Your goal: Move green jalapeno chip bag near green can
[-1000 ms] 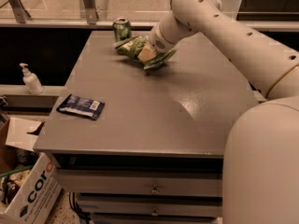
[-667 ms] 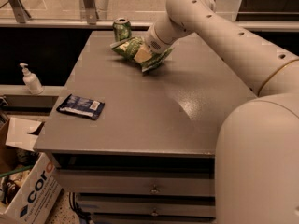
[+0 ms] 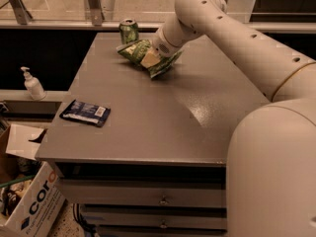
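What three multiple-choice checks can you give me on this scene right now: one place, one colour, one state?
1. Where is the tool?
A) at the green jalapeno chip bag, near the table's far edge
B) at the table's near edge
C) down by the floor

2. What colour is the flat packet at the table's left front?
A) red
B) dark blue
C) yellow

3. How is the green can standing?
A) lying on its side
B) crushed flat
C) upright

Answers:
1 A: the arm ends at the bag, just right of the can.
2 B: its wrapper shows dark blue with a pale patch.
3 C: it stands with its silver top up.
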`<move>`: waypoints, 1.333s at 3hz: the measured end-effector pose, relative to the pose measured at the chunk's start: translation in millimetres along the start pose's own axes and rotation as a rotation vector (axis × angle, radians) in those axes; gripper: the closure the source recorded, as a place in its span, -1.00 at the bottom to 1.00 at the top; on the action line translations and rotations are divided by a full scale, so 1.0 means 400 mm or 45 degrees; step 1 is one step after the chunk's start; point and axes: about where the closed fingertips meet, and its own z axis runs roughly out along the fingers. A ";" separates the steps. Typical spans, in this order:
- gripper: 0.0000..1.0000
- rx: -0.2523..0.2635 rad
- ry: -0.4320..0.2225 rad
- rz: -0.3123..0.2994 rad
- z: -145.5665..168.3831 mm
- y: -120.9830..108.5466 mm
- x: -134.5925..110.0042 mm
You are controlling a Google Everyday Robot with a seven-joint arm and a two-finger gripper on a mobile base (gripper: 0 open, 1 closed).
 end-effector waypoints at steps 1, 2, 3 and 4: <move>-0.76 -0.021 0.014 -0.003 0.010 0.005 -0.010; -1.00 -0.034 0.009 -0.008 0.002 0.008 -0.021; -1.00 -0.035 -0.031 -0.003 -0.048 -0.001 -0.029; -1.00 -0.038 -0.071 0.030 -0.107 -0.011 -0.006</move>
